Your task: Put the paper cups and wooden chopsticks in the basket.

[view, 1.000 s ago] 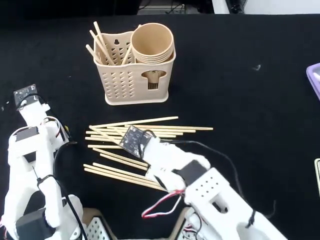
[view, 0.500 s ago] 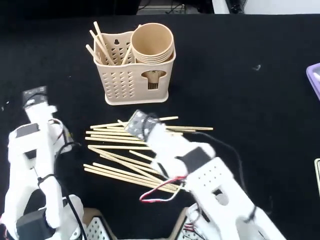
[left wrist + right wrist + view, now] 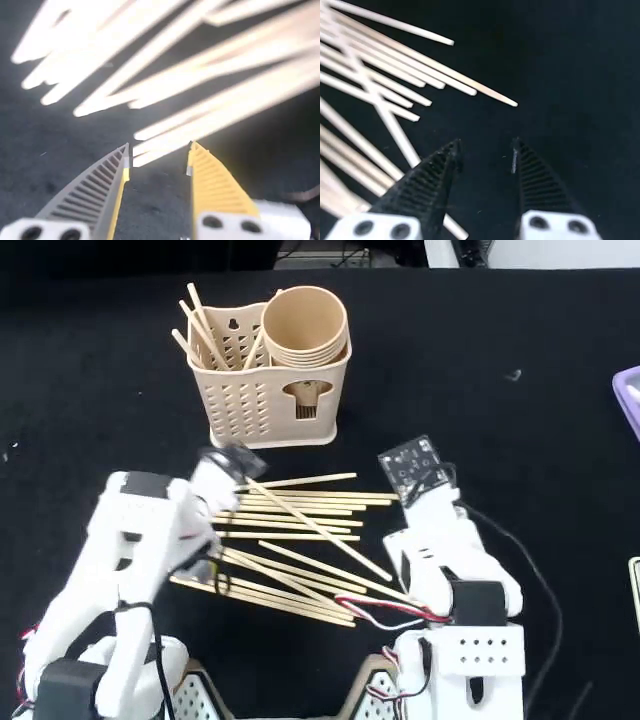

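Two white robot arms stand at the near edge of a black cloth-covered table. Between them lies a loose spread of pale wooden chopsticks, most of them running side to side. One long slanting stick lies across the rest.

Farther back stands a beige perforated plastic basket with two compartments. A nested stack of tan paper cups sits upright in the compartment on the right arm's side. Several more upright sticks lean in the other compartment, their tops poking out above the rim.

The left arm bends over the left ends of the spread. The left gripper has one grey ribbed finger and one yellow finger. Its jaws are moderately parted and grip nothing. The blunt ends of a couple of the loose sticks lie just at the gap between the fingertips.

The right arm stands at the right ends of the spread. The right gripper, with black ribbed fingers, is likewise parted by a moderate gap and carries nothing. It hangs over bare black cloth, with the tapered tips of the loose sticks just beside it and one stick running close past one finger.

A purple object shows at the table's far right edge, well apart from everything else.
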Robot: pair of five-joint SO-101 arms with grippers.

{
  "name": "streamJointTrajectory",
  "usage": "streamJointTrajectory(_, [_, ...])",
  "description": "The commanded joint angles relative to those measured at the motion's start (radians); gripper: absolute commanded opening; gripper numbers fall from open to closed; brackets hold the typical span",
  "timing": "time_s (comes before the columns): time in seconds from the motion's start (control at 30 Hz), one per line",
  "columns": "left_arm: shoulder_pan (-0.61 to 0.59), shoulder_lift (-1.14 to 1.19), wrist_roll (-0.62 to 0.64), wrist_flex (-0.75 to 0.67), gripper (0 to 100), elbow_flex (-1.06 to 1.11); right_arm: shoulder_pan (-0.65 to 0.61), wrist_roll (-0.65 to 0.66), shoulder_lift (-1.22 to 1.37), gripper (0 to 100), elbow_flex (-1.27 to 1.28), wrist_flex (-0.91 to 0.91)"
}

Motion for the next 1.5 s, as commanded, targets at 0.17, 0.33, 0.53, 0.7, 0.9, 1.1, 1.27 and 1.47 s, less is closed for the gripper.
streamJointTrajectory(0.17, [0.268,-0.014,-0.034,0.037,19,-0.031,0.055,-0.094,-0.024,15.6,0.165,-0.187])
streamJointTrajectory(0.33, [0.354,-0.014,-0.005,-0.031,19,0.024,0.051,-0.097,-0.024,15.5,0.205,-0.206])
streamJointTrajectory(0.53, [0.334,-0.014,0.011,-0.23,26,0.15,0.054,-0.089,-0.024,15.5,0.257,-0.249])
streamJointTrajectory(0.7, [0.332,-0.014,0.006,-0.252,24,0.176,0.052,-0.089,-0.024,15.5,0.26,-0.249])
streamJointTrajectory(0.9, [0.331,-0.008,0.011,-0.362,25,0.246,0.052,-0.089,-0.024,15.5,0.262,-0.249])
streamJointTrajectory(1.1, [0.331,-0.008,0.011,-0.456,24,0.302,0.052,-0.089,-0.024,15.5,0.262,-0.249])
streamJointTrajectory(1.27, [0.334,-0.012,0.011,-0.41,24,0.297,0.051,-0.089,-0.025,15.5,0.272,-0.249])
streamJointTrajectory(1.47, [0.341,-0.014,0.011,-0.281,3,0.232,0.049,-0.089,-0.025,15.5,0.272,-0.25])
